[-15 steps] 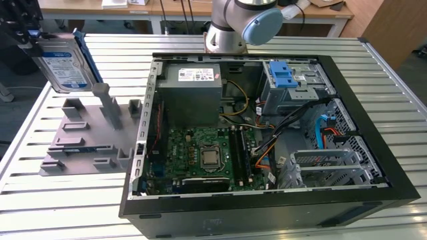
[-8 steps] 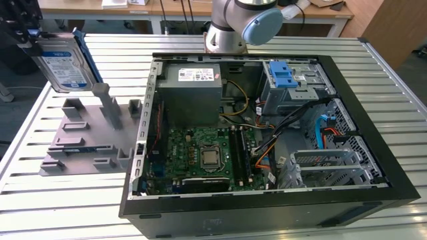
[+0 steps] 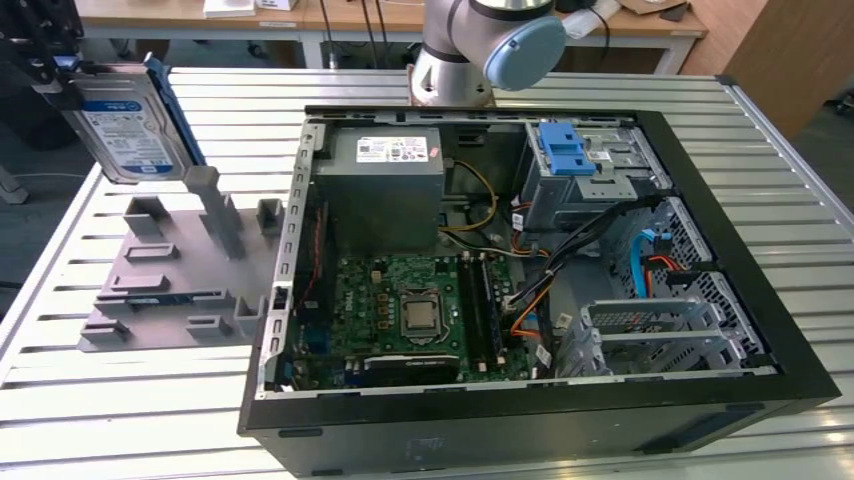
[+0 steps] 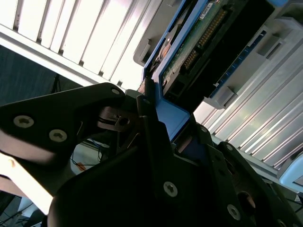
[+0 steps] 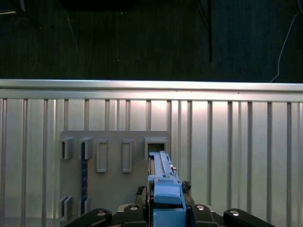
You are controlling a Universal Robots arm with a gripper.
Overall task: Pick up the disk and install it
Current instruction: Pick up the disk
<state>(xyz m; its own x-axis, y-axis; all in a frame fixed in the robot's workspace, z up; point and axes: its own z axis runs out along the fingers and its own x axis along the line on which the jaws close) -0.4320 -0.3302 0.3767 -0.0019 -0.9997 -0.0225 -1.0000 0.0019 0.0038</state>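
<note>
Closest to the lens in the second wrist view: black gripper [image 4: 158, 118], fingers [image 4: 147, 132] clenched on the blue bracket [image 4: 173, 118] at one short end of the disk [image 4: 189, 52], with the green board side exposed. In the first wrist view the disk appears edge-on, running straight out from the fingers toward a slot in the grey holder plate [image 5: 113, 194]. In the exterior view it hangs at the upper left of the frame, above the plate on the slatted surface [image 3: 120, 410] and well apart from the open computer case [image 3: 534, 430] and its blue-latched drive cage [image 3: 574, 160]. Whether the lower end is clear of the plate's posts: cannot tell for sure, looks just clear. Orientation: on edge, label face toward the exterior camera, long axis near vertical, lower end leaning slightly toward frame right. Handling, as a judgement: rigid metal body, dense for its size, smooth faces likely slippery; shock-sensitive, and the bare board should not be pressed. Plastic bracket may flex a little. Best hold is across the bracket edges, as now, not on the label or board faces.
</note>
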